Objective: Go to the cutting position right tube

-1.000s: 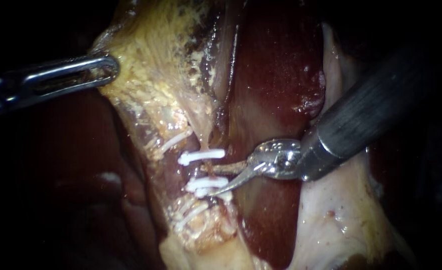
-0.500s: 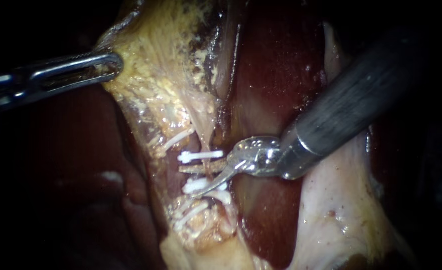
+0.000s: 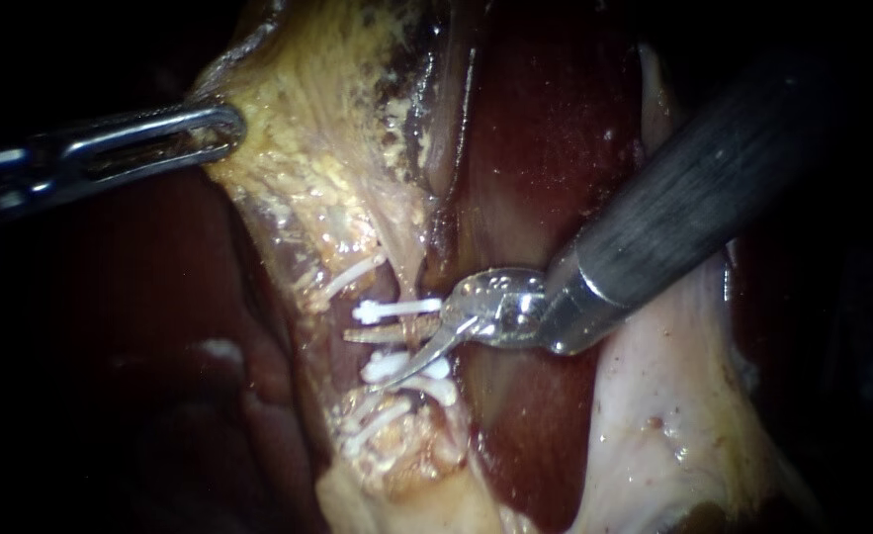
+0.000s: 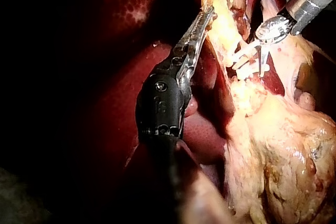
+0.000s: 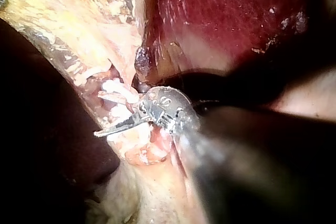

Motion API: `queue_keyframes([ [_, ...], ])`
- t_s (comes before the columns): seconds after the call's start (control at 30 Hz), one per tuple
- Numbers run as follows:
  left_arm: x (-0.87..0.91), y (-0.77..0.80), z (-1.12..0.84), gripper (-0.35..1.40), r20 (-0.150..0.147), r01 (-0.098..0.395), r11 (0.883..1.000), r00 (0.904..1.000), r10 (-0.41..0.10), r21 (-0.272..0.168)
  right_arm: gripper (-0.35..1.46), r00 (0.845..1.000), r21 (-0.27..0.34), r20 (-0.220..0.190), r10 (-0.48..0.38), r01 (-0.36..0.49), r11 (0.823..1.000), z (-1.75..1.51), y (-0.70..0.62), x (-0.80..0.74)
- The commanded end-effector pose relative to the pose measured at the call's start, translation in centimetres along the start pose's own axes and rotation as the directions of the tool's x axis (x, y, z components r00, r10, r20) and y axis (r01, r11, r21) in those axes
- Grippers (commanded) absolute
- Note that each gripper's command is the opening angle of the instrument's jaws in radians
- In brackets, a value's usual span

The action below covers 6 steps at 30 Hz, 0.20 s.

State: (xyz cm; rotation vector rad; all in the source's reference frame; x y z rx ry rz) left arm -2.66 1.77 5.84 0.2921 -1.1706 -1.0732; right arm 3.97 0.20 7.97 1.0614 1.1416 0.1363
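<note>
Right instrument [image 3: 369,358] nearer: pincer open, blades astride right tube [image 3: 413,346] between white clips [image 3: 396,310]. Tube runs up-down, crosswise to blades. Left instrument [image 3: 214,129] pincer clamps yellow tissue [image 3: 307,158], well apart.

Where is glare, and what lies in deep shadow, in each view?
Endoscope view: glare on the right instrument and the left instrument; the borders are black. Left wrist view: the yellow tissue is lit, the liver beside the left instrument dark. Right wrist view: the right instrument's shaft lies in shadow.
</note>
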Motion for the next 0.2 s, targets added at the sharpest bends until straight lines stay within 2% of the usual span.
queue_keyframes([
  [0.03,0.0,0.0,0.0,-0.35,0.0,0.0,1.0,1.0,0.0,0.0,1.07,1.0,0.001,0.001,0.002,-0.002,1.0,0.0,0.0,0.01],
  [0.2,0.01,-0.01,0.0,-0.35,0.0,-0.001,1.0,1.0,0.001,-0.001,1.07,1.0,0.001,0.001,0.002,-0.002,1.0,0.0,0.0,0.0],
])
